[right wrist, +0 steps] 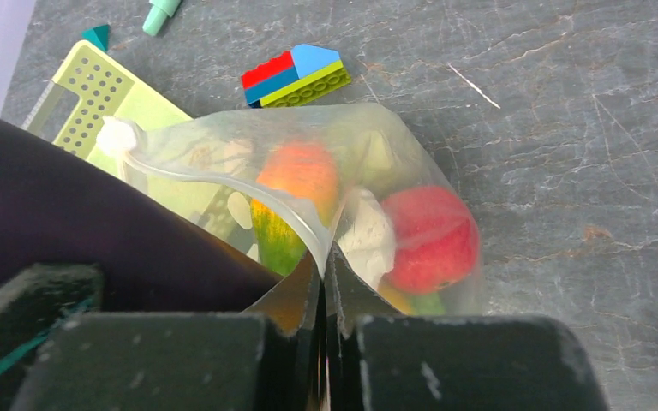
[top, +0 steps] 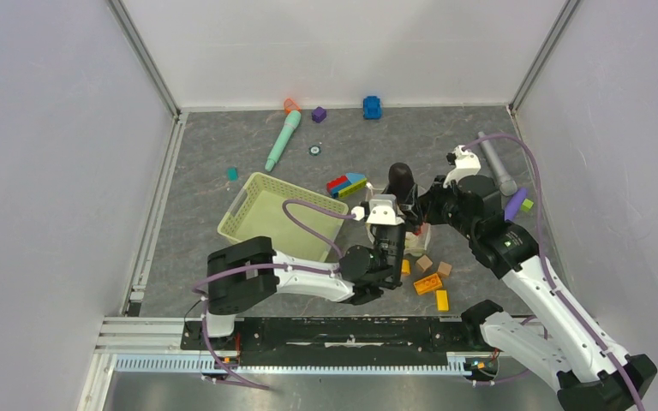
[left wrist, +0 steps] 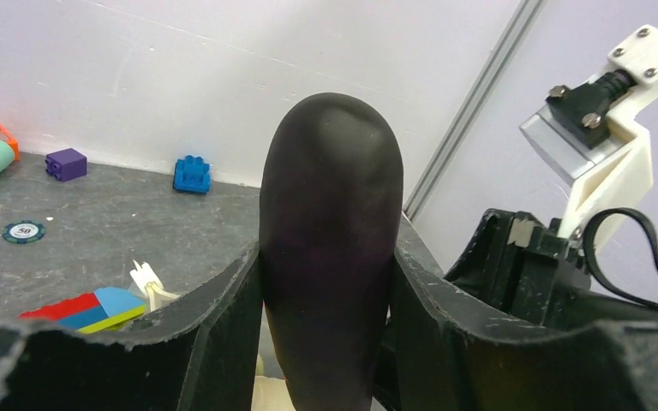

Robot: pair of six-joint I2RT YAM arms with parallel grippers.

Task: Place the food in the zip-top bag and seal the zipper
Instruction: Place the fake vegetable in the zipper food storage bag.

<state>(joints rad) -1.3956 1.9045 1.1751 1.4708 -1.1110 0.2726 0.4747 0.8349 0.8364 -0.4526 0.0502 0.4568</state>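
Note:
My left gripper is shut on the dark purple eggplant, held upright above the middle of the table; it also shows in the top view. My right gripper is shut on the rim of the clear zip-top bag, pinching its whitish zipper. Inside the bag lie the red tomato, the orange-green mango and a white piece. The eggplant hangs just left of the bag's mouth. In the top view the arms hide most of the bag.
The pale green lattice basket stands left of the arms. A red-blue-green block stack lies behind the bag. Orange, yellow and tan blocks lie in front. A teal marker stick, a blue brick and a purple cube sit by the back wall.

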